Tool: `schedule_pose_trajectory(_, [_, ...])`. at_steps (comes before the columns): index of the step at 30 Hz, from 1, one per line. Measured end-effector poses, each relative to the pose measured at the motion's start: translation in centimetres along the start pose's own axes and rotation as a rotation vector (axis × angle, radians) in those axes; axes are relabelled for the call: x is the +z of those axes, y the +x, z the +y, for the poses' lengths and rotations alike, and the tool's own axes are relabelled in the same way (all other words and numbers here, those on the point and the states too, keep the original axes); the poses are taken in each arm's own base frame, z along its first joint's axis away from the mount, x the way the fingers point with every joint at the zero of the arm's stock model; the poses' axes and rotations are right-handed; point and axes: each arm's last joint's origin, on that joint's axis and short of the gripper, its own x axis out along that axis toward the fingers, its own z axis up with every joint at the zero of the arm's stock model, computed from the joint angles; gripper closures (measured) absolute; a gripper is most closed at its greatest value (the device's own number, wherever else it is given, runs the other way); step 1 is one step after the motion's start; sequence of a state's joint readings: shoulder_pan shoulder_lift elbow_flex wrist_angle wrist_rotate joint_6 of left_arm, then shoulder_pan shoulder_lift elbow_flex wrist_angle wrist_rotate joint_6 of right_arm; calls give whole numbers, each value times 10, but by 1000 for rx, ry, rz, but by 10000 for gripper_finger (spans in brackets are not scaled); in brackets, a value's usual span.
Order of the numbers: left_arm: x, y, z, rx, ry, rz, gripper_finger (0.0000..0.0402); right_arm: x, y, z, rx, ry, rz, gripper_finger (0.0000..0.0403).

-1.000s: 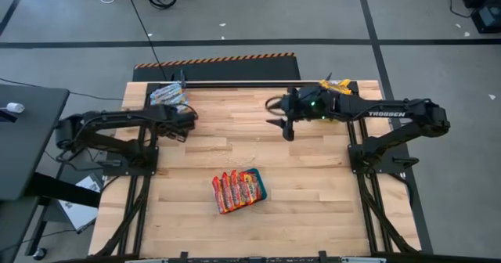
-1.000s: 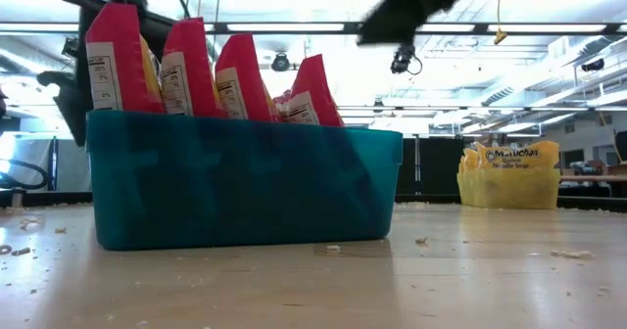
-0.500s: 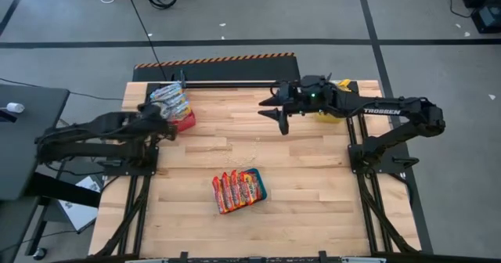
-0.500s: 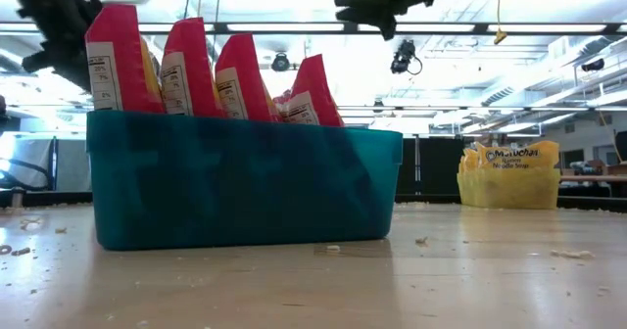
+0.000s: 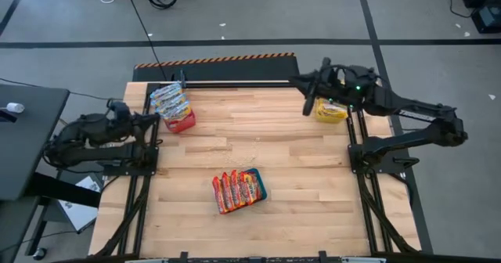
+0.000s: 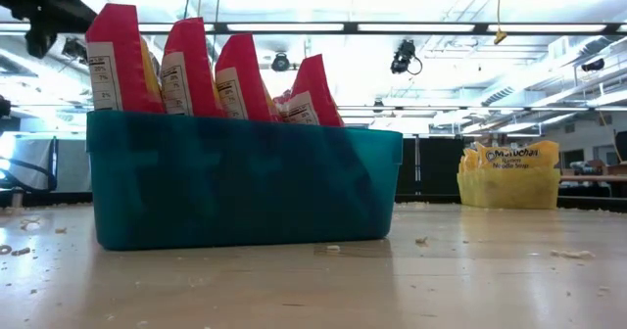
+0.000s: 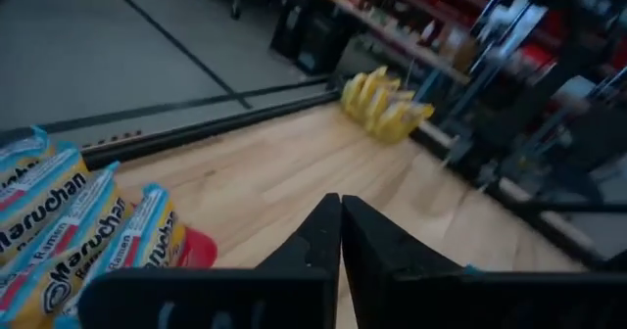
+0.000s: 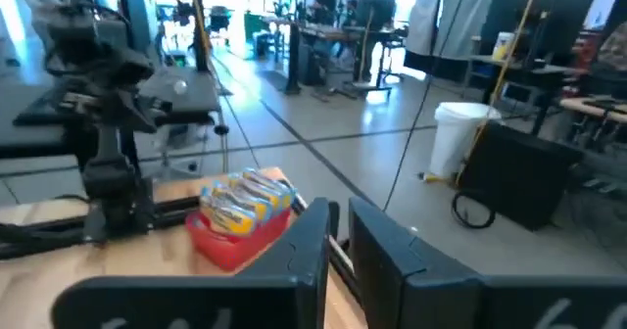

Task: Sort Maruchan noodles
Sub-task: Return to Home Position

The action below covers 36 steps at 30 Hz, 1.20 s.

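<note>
Red-orange Maruchan noodles (image 5: 235, 190) stand on edge in the teal tray (image 6: 245, 187) near the table's middle front. Blue-trimmed noodles (image 5: 170, 100) fill the red bin (image 5: 183, 124) at the far left. Yellow noodles (image 5: 332, 111) sit in the yellow bin (image 6: 508, 184) at the far right. My left gripper (image 5: 156, 120) is shut and empty, hovering at the table's left edge beside the red bin (image 7: 194, 251). My right gripper (image 5: 307, 104) is raised near the far edge, left of the yellow bin, its fingers (image 8: 310, 233) almost together with nothing between them.
A black rail (image 5: 235, 84) runs along the table's far edge. Crumbs (image 5: 252, 144) dot the bare wood between the bins and the tray. A grey side table (image 5: 23, 130) stands beyond the left edge.
My left gripper has drawn back from the red bin toward the table's left edge and risen, tipping from pointing down to nearly level. My right gripper has climbed and gone toward the far right, over toward the yellow bin, and its spread fingers have come together.
</note>
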<state>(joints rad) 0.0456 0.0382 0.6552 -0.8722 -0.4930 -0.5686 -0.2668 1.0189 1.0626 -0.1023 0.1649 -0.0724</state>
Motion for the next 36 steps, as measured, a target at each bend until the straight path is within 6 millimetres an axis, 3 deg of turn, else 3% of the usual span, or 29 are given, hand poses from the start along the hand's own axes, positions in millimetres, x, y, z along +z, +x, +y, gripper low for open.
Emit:
schedule_pose_trajectory(3, [1,-4,2,-15,-109,-34,383,5,-7,-1,6,65,-28,350])
schedule_pose_trajectory(6, [3,1,1,39,-21,-125,383,0,-5,0,25,69,-27,350])
schedule_pose_trajectory(10, [-3,14,-7,-67,176,-162,383,-39,6,7,85,77,-6,352])
schedule_pose_trajectory(14, [-12,27,-17,-292,370,-181,383,-73,4,13,203,130,-182,352])
schedule_pose_trajectory(25, [-14,27,-26,-570,480,-209,383,-157,-59,0,211,238,-307,353])
schedule_pose_trajectory(31, [-26,40,-29,-622,456,-284,383,-198,-86,-3,308,354,-386,353])
schedule_pose_trajectory(36, [-51,61,-27,-661,388,-321,383,-198,-97,-4,408,402,-337,353])
